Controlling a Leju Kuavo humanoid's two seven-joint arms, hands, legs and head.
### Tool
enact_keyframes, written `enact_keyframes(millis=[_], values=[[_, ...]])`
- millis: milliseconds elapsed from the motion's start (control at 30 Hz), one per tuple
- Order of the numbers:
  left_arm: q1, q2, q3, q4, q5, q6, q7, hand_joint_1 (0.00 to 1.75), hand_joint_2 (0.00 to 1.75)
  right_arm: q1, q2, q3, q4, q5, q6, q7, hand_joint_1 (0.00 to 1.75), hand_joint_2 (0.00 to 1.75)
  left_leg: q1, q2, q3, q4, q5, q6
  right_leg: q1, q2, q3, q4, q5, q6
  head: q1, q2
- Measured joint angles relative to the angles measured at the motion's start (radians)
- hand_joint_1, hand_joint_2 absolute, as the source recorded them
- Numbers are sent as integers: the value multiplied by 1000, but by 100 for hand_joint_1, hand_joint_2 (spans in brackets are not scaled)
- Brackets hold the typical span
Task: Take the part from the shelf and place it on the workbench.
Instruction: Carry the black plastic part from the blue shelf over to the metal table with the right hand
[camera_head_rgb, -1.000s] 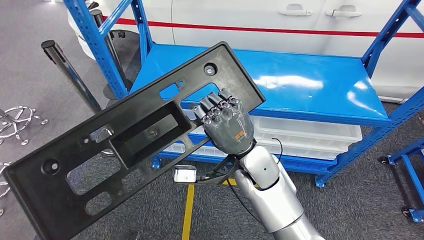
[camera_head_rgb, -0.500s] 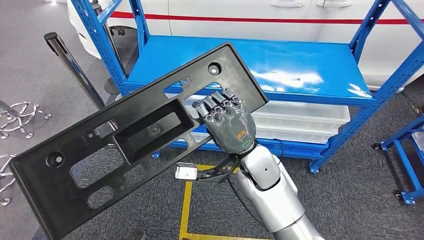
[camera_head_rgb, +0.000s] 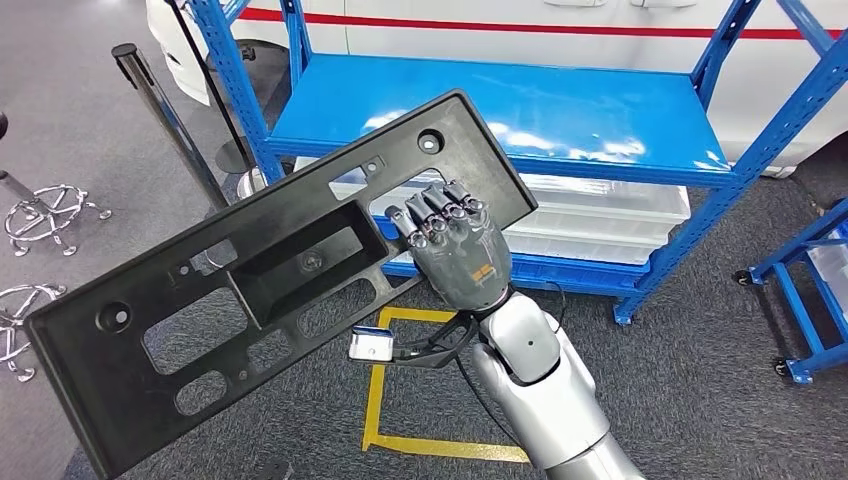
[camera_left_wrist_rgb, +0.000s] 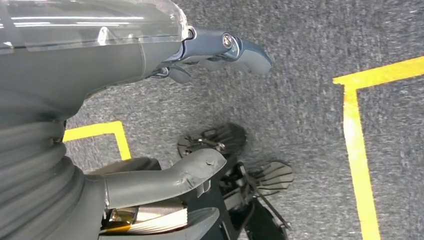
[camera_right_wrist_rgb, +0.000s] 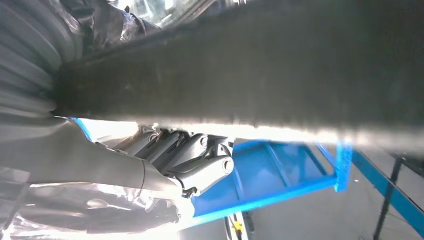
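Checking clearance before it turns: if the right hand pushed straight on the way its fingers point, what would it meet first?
Probably the blue shelf, though depth is unclear; the right hand already grips the black part.

1. Right arm (camera_head_rgb: 540, 385): silver glossy shells, rounded joint segments.
2. Right hand (camera_head_rgb: 455, 250): dark grey, orange and green markings on its back; metal screws are seen at the knuckles.
3. Thin black cable looped beside the wrist.
4. Left hand (camera_left_wrist_rgb: 125, 145): grey ribbed cover, thick grey thumb.
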Motion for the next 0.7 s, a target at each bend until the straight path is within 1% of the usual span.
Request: enact_keyframes(millis=[33, 67, 100, 133, 167, 200, 233, 267, 300, 333, 367, 400, 433, 467, 500, 533, 567, 600, 633, 667, 700], values=[[-1, -1, 0, 0, -1, -1, 1, 0, 175, 0, -2, 0, 0, 1, 0, 2, 175, 175, 2, 3, -12, -2, 14, 7, 0, 1, -14, 36, -44, 3, 0, 0], [-1, -2, 0, 0, -1, -1, 2, 0, 175, 1, -3, 0, 0, 1, 0, 3, 175, 175, 0, 5, -27, -1, 26, 11, -1, 2, -30, 90, -98, 6, 0, 0], [-1, -2, 0, 0, -2, -2, 2, 0, 175, 2, -4, 0, 0, 2, 0, 4, 175, 175, -1, 6, -46, 2, 38, 14, -1, 2, -46, 157, -145, 8, 0, 0], [-1, -2, 0, 0, -3, -3, 2, 0, 175, 3, -6, 0, 0, 2, 0, 6, 175, 175, -2, 6, -66, 5, 50, 14, -1, 2, -56, 218, -171, 10, 0, 0], [-1, -2, 0, 0, -4, -4, 3, 0, 175, 4, -8, 0, 0, 2, 0, 9, 175, 175, -3, 6, -86, 10, 62, 14, -1, 2, -55, 257, -170, 12, 0, 0], [0, -2, 0, 0, -7, -5, 3, 0, 175, 5, -11, 0, 0, 2, 0, 13, 175, 175, -3, 7, -107, 17, 72, 12, -1, 2, -38, 266, -148, 12, 0, 0], [0, -3, 0, 0, -10, -5, 4, 0, 175, 6, -13, 0, 0, 2, 0, 16, 175, 175, -3, 7, -127, 25, 81, 10, -1, 2, -7, 242, -119, 11, 0, 0], [-1, -3, 0, 0, -13, -6, 5, 0, 175, 6, -14, 0, -1, 4, 0, 19, 175, 175, -3, 7, -145, 35, 88, 8, -1, 2, 39, 190, -102, 8, 0, 0], [-1, -4, 0, 0, -16, -6, 5, 0, 175, 7, -15, 0, -3, 6, 0, 21, 175, 175, -4, 6, -161, 44, 95, 4, 1, 2, 90, 122, -106, 5, 0, 0], [-1, -5, 0, 0, -19, -6, 6, 0, 175, 7, -16, 0, -5, 8, 0, 23, 175, 175, -5, 6, -171, 51, 101, -1, 3, 3, 131, 66, -119, 0, 0, 0], [-1, -5, 0, 0, -21, -7, 6, 0, 175, 8, -17, 0, -8, 10, 0, 25, 175, 175, -6, 6, -177, 56, 107, -6, 4, 4, 157, 23, -135, -4, 0, 0], [-1, -6, 0, 0, -23, -7, 7, 0, 175, 9, -17, 0, -11, 12, 0, 27, 175, 175, -5, 6, -180, 57, 115, -11, 8, 5, 166, 3, -142, -9, 0, 0], [0, -7, 0, 0, -24, -7, 7, 0, 175, 10, -18, 0, -12, 12, 0, 29, 175, 175, -5, 6, -181, 54, 124, -17, 8, 5, 161, 0, -136, -15, 0, 0], [0, -8, 0, 0, -24, -7, 8, 0, 175, 10, -19, 0, -13, 12, 0, 30, 175, 175, -3, 4, -186, 55, 127, -22, 7, 4, 154, -3, -127, -21, 0, 0], [1, -8, 0, 0, -24, -7, 8, 0, 175, 11, -19, 0, -14, 12, 0, 30, 175, 175, -3, 3, -195, 63, 115, -27, 6, 3, 145, -5, -115, -28, 0, 0], [2, -8, 0, 0, -24, -7, 8, 0, 175, 11, -19, 0, -14, 12, 0, 30, 175, 175, -2, 1, -207, 88, 82, -33, 3, 1, 132, -8, -102, -36, 0, 0], [2, -8, 0, 0, -24, -7, 9, 0, 175, 11, -19, 0, -14, 13, 0, 30, 175, 175, 2, 0, -221, 134, 31, -39, 2, 0, 119, -9, -89, -41, -1, 0], [2, -8, 0, 0, -24, -7, 9, 0, 175, 12, -19, 0, -14, 13, 0, 31, 175, 175, 3, 0, -235, 193, -23, -46, 2, 0, 103, -9, -77, -44, -1, 0], [2, -9, 0, 0, -24, -7, 9, 0, 175, 12, -19, 0, -14, 13, 0, 31, 175, 175, 5, 0, -245, 257, -66, -50, 3, -1, 88, -8, -65, -46, -1, 0], [2, -9, 0, 0, -24, -7, 9, 0, 175, 13, -19, 0, -14, 14, 0, 31, 175, 175, 6, 0, -247, 308, -83, -53, 3, -1, 73, -8, -53, -46, -1, 0], [2, -9, 0, 0, -24, -7, 9, 0, 175, 13, -19, 0, -14, 14, 0, 31, 175, 175, 6, 0, -240, 335, -77, -53, 4, -2, 58, -7, -42, -45, -1, 0]])
